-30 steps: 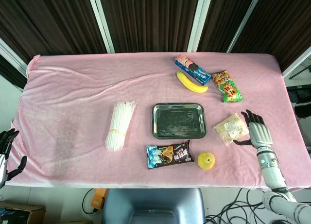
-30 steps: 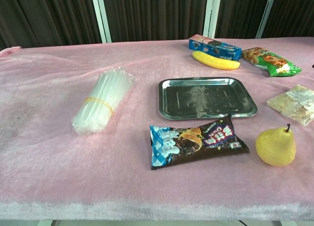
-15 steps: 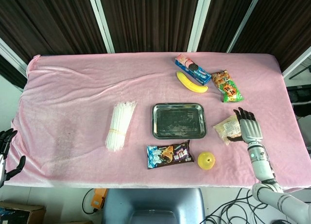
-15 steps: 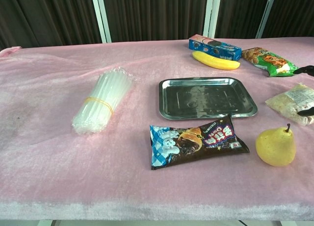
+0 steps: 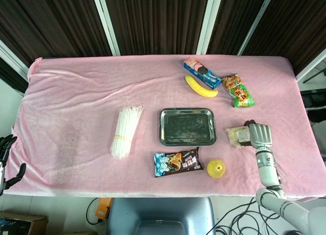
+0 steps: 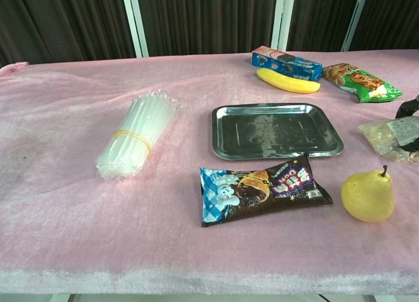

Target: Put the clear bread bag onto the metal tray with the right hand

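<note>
Head view: we log the metal tray (image 5: 187, 126) near the middle of the pink table cloth (image 5: 76, 92), bare inside. At its 3 o'clock, a little apart from the rim, lies the clear bread bag (image 5: 237, 135), and the right hand (image 5: 258, 134) sits on the bag's right side with fingers curled down over it, gripping it; the bag looks bunched under the hand and is on the cloth, not on the tray. At the tray's 6 o'clock we note a dark snack packet (image 5: 178, 161), with a yellow pear (image 5: 216, 168) at about 5 o'clock. A banana (image 5: 200, 86) and a blue cookie box (image 5: 201, 72) lie at 12 to 1 o'clock, a green snack bag (image 5: 238, 89) at 2 o'clock, a bundle of clear straws (image 5: 125, 131) at 9 o'clock. The left hand (image 5: 7, 161) hangs off the table's left edge, fingers spread, holding nothing. Chest view: we see the bag (image 6: 391, 135) at the frame's right edge, at the tray's (image 6: 275, 130) 3 o'clock, dark fingertips (image 6: 407, 107) hooked over it. The pear (image 6: 368, 194) stands at the bag's 7 o'clock, close by.
</note>
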Motion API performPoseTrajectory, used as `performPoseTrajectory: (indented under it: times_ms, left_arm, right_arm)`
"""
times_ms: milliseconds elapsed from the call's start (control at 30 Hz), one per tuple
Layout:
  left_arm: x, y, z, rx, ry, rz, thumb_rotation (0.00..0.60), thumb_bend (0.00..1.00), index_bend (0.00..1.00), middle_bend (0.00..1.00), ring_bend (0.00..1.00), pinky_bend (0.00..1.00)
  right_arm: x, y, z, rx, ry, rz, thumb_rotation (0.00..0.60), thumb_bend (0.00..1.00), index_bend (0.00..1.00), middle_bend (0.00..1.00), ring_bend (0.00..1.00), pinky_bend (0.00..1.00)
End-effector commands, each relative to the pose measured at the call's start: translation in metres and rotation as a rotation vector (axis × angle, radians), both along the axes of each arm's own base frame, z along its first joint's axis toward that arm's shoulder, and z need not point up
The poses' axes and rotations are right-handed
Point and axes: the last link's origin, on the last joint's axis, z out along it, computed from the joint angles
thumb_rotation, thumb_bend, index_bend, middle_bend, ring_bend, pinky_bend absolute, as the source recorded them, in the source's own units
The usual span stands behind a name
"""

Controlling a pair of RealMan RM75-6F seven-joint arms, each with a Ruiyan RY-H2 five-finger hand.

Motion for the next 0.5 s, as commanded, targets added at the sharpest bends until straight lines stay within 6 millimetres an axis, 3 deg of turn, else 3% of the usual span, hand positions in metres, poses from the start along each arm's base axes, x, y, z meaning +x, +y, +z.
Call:
performPoseTrajectory:
  times_ms: [33, 100, 133, 333, 500]
  left_arm:
    - [-0.001, 0.000, 0.001, 0.004, -0.003, 0.001, 0.600, 0.41, 0.12, 0.09, 0.07, 0.34]
    - [-0.001, -0.001, 0.002, 0.008, -0.007, 0.002, 0.600, 0.41, 0.12, 0.09, 0.07, 0.34]
    - [-0.001, -0.001, 0.002, 0.009, -0.008, 0.002, 0.600, 0.41, 0.12, 0.09, 0.07, 0.34]
    - [-0.001, -0.001, 0.002, 0.009, -0.007, -0.003, 0.600, 0.41, 0.12, 0.09, 0.07, 0.34]
    - [0.000, 0.000, 0.001, 0.004, -0.001, -0.006, 0.600, 0.41, 0.12, 0.09, 0.07, 0.34]
  right_arm:
    - [0.005, -0.003, -0.003, -0.032, -0.025, 0.020, 0.600, 0.78, 0.78, 0.54, 0.67, 0.76]
    - [0.006, -0.001, -0.001, -0.059, -0.035, 0.046, 0.600, 0.95, 0.85, 0.58, 0.70, 0.81]
    - [0.006, 0.001, 0.000, -0.070, -0.034, 0.057, 0.600, 0.99, 0.87, 0.59, 0.71, 0.83]
    - [0.025, 0.012, 0.020, -0.208, -0.124, 0.188, 0.600, 1.00, 0.89, 0.61, 0.74, 0.87]
    - [0.063, 0.005, 0.030, -0.276, -0.226, 0.329, 0.600, 1.00, 0.89, 0.61, 0.74, 0.87]
